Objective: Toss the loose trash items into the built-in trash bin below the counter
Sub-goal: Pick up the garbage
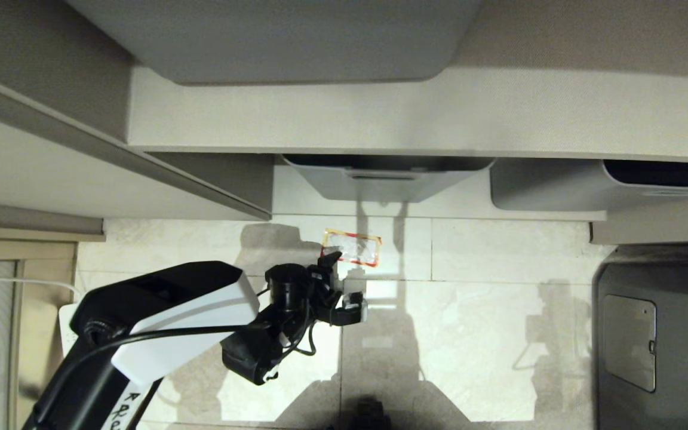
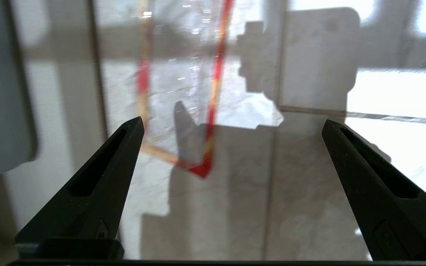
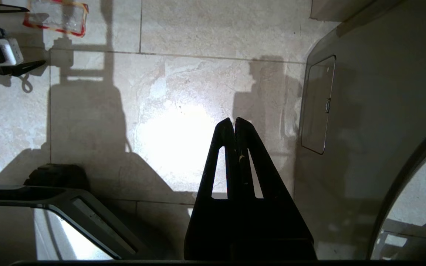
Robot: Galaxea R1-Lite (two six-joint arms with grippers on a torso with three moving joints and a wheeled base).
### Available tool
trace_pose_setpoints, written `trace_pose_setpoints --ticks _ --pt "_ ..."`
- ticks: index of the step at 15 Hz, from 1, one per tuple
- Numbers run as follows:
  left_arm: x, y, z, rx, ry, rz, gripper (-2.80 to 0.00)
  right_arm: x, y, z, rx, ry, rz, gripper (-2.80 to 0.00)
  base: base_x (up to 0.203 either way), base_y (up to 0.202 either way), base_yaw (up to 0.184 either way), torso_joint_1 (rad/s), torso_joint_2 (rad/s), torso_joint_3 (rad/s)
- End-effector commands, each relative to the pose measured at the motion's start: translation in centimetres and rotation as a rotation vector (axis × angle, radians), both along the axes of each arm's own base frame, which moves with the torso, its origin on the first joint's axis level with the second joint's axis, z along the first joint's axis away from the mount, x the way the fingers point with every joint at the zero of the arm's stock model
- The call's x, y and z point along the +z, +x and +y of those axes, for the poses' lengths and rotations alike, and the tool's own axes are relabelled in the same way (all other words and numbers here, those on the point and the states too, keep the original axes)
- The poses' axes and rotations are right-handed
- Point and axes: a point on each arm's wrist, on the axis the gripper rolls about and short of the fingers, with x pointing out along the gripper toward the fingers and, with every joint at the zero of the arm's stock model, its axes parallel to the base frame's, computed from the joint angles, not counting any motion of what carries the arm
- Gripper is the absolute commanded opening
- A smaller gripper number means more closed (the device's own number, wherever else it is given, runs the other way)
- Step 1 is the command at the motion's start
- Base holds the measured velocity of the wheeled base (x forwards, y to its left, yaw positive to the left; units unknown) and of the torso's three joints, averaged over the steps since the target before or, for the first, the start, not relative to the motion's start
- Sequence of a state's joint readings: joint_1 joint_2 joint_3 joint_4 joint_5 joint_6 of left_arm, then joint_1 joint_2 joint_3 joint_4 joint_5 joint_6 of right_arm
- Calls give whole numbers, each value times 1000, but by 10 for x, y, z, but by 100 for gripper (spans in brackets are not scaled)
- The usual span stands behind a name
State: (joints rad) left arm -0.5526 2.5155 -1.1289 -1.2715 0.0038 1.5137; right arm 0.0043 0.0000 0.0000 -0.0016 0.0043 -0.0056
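Left tool (image 1: 344, 285) hangs over the tiled floor (image 1: 475, 334) with its two black fingers (image 2: 98, 184) spread as wide as they go and nothing between them. One fingertip sits at the near edge of the wrapper (image 1: 352, 247), the other well clear of it over bare tile; whether the nearer tip touches the plastic cannot be told. In the left wrist view the wrapper (image 2: 178, 85) is clear film with a red and yellow border, lying flat on the floor, one red corner pointing toward the tool, and the shadow of a fingertip falling across it.

Right tool (image 3: 234, 123) is parked off to the side, fingers pressed together and empty, pointing nearly level. Its camera also catches the wrapper (image 3: 56, 16) far off beside the left tool (image 3: 11, 40).

Beyond the wrapper two grey tubs (image 1: 386, 179) stand on a low shelf, the one straight ahead showing a slot handle. Above them runs a pale shelf edge (image 1: 427, 107). To the right stands a grey unit with a small panel (image 1: 629, 340). A white cable (image 1: 15, 280) runs along the left side.
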Motion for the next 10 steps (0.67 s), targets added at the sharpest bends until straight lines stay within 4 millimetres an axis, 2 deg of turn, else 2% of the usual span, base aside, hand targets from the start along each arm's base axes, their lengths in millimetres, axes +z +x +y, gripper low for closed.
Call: trace_pose_setpoints --ticks 1,4,10 --pt "0 0 0 0 4 -8 0 0 0 0 1 0 -1 -280 0 0 0 2 2 -188" --pt "2 1 0 -1 -2 -14 0 0 0 0 1 0 -1 -280 0 0 0 1 0 -172" --pt "20 16 -16 -10 -38 -122 0 0 0 0 1 0 -1 -280 0 0 0 0 -1 -23"
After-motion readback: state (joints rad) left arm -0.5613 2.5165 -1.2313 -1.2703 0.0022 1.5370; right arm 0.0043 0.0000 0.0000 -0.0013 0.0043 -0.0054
